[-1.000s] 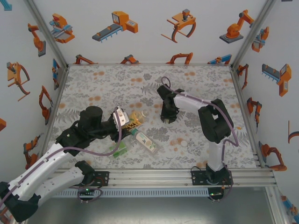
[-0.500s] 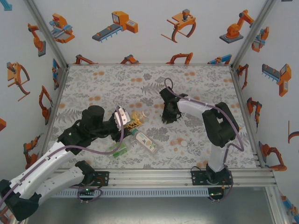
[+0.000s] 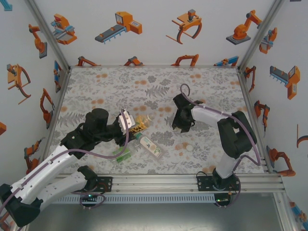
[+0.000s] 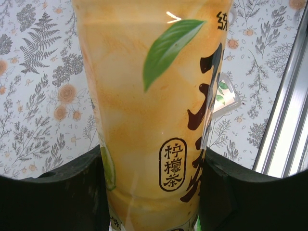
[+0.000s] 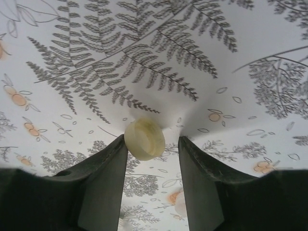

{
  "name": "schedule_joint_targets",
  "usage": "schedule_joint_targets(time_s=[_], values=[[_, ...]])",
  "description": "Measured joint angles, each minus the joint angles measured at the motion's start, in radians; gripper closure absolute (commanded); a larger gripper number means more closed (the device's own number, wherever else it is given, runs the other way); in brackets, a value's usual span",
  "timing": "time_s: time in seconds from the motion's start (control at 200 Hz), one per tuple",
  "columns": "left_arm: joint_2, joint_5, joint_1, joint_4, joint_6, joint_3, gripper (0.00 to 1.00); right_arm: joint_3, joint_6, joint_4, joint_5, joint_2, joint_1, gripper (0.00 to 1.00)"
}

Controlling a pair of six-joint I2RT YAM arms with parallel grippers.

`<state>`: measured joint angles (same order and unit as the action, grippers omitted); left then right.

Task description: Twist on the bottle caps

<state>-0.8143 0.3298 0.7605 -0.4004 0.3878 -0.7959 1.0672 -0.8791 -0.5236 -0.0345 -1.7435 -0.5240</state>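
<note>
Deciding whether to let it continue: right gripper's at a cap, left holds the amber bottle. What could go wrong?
1. The cap sits against one finger of the right gripper, with a gap to the other; closing may shove or tip it.
2. The tablecloth looks flat around the cap, but closing might pinch cloth too.
3. The left gripper clamps the amber bottle by its label; twisting a cap on could spin it in the grip.
</note>
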Motion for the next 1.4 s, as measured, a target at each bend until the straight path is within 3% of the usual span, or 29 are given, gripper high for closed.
schedule_joint_targets(time_s=[0.11,0.706,0.941,1.202,1.397], values=[[0.000,0.000,0.000,0.000,0.000,0.000,1.00,0.050,0.015,-0.040,-0.018,-0.021,0.000,0.61],[0.006,0.000,0.000,-0.004,0.000,0.000,1.00,0.103,0.054,-0.057,-0.003,-0.069,0.000,0.70],[0.006,0.000,0.000,-0.004,0.000,0.000,1.00,0.091,0.061,-0.051,0.026,-0.069,0.000,0.82],[0.006,-0.001,0.000,-0.005,0.000,0.000,1.00,-0.002,-0.005,0.217,0.196,-0.051,0.000,0.87],[0.006,-0.001,0.000,-0.010,0.000,0.000,1.00,-0.071,-0.062,0.387,0.284,-0.051,0.005,0.78]])
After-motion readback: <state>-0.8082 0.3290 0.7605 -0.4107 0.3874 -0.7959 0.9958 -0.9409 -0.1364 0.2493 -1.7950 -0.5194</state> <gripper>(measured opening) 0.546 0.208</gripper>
